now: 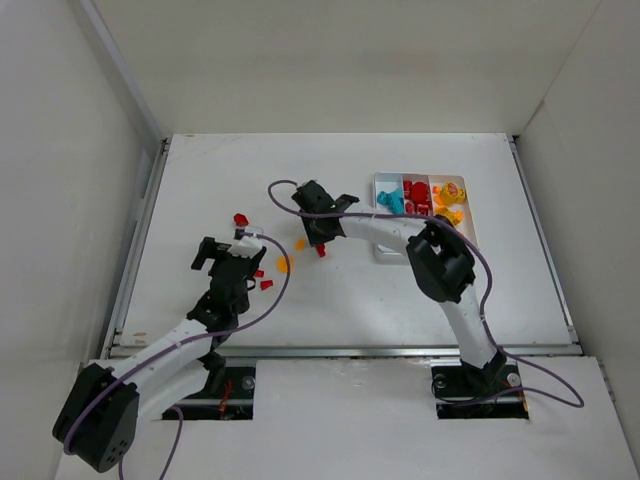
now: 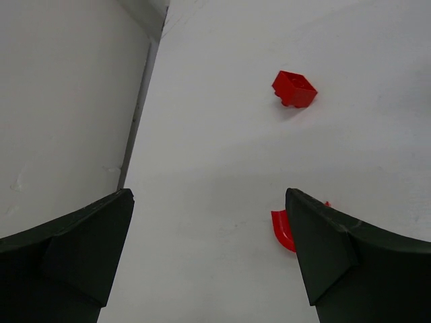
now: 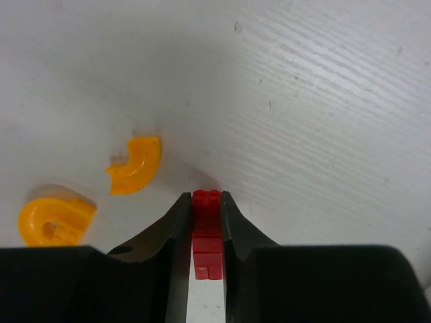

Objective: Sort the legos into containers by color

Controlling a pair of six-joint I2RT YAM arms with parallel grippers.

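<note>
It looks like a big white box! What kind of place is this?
Probably a robot lab's test booth: plain white walls box in a table, two robot arms stand at its near edge, and a tray holds color-sorted legos.

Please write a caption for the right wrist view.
Right claw shut on a red lego; two orange-yellow legos lie apart nearby.

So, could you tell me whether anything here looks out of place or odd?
Nothing looks damaged. The white plastic tray seems sorted by colour; some red plastic bricks and orange curved pieces lie loose on the table.
</note>
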